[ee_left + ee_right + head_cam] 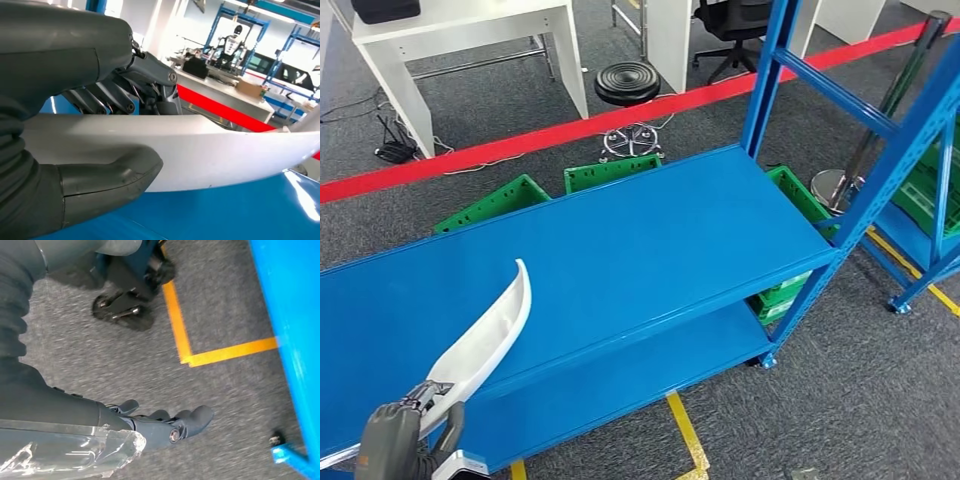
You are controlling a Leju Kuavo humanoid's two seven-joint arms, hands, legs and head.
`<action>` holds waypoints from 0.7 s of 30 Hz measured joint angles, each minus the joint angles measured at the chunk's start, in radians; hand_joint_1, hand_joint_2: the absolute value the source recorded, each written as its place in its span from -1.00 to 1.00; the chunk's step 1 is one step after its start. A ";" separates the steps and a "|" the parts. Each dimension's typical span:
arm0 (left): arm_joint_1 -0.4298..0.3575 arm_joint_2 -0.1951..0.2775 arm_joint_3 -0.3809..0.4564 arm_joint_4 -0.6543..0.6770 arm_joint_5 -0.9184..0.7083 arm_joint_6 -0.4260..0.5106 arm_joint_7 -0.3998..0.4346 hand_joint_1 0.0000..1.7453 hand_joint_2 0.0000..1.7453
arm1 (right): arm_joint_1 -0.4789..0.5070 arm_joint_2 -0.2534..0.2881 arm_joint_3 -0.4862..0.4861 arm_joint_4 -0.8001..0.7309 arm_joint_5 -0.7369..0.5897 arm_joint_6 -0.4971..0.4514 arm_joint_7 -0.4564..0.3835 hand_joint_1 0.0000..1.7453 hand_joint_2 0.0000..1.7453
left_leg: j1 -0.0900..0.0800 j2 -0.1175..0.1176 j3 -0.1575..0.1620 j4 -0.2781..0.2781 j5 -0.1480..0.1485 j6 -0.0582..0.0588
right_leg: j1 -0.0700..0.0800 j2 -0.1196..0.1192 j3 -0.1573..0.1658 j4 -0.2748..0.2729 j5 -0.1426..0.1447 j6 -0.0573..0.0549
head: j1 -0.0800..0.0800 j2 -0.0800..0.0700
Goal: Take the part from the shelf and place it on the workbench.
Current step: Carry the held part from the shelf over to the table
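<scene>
Left hand [403, 435] grips white part [482, 345] by one end over blue shelf [637, 240]; right hand [166, 425] hangs empty, fingers apart. Carry w/ firm grip, far tip clear of shelf

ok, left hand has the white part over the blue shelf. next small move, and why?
Probably carry the white curved part away from the blue shelf, keeping it at the same height. The left hand grips only one end, thumb under and fingers over, and the long far end points up and outward, well clear of the shelf surface. The right hand hangs over the floor, holding nothing.
</scene>
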 joint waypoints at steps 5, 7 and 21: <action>0.000 0.002 -0.001 0.000 0.011 0.001 0.002 1.00 1.00 | -0.008 0.003 -0.006 0.000 0.003 0.002 0.000 -1.00 1.00 | 0.003 -0.076 -0.043 0.226 -0.155 -0.001 | 0.000 0.061 -0.079 0.002 0.067 -0.008 | -0.002 0.000; -0.002 0.004 -0.002 0.000 0.025 0.001 -0.001 1.00 1.00 | -0.006 0.004 -0.007 0.000 0.004 0.002 0.000 -1.00 1.00 | 0.004 -0.085 0.022 0.156 -0.093 0.003 | -0.002 0.088 -0.112 0.004 0.092 -0.002 | -0.002 0.000; -0.025 0.020 -0.020 0.001 0.129 0.039 -0.046 1.00 1.00 | -0.003 0.011 -0.035 0.002 0.019 0.013 -0.010 -1.00 1.00 | -0.004 -0.028 0.116 -0.079 -0.026 0.054 | 0.002 0.041 -0.216 0.282 -0.028 0.040 | 0.010 0.000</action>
